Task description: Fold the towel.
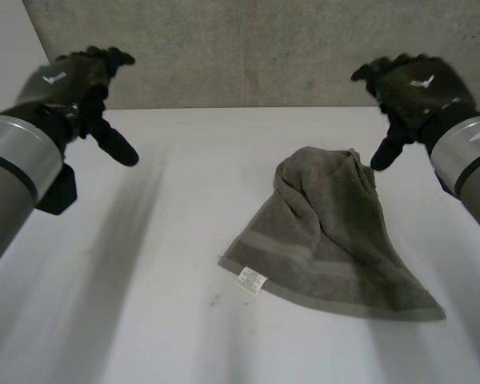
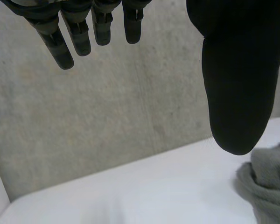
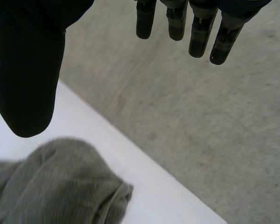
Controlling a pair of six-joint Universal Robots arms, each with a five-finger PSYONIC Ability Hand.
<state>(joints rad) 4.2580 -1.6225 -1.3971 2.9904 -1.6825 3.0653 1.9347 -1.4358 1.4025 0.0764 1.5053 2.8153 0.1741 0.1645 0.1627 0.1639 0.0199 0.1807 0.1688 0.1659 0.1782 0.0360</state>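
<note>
A grey-green towel (image 1: 328, 240) lies crumpled on the white table (image 1: 168, 264), right of the middle, bunched at its far end and spreading toward a hemmed near edge with a white label (image 1: 250, 279). My left hand (image 1: 80, 84) hovers above the table's far left, fingers (image 2: 67, 35) straight, thumb spread, holding nothing. My right hand (image 1: 412, 92) hovers over the far right, just beyond the towel's bunched end (image 3: 60, 186), fingers (image 3: 200, 30) straight and apart from the thumb, empty. The towel's edge (image 2: 268, 184) lies past my left thumb.
A grey concrete wall (image 1: 256, 48) rises right behind the table's far edge. Bare table stretches left of the towel and in front of it.
</note>
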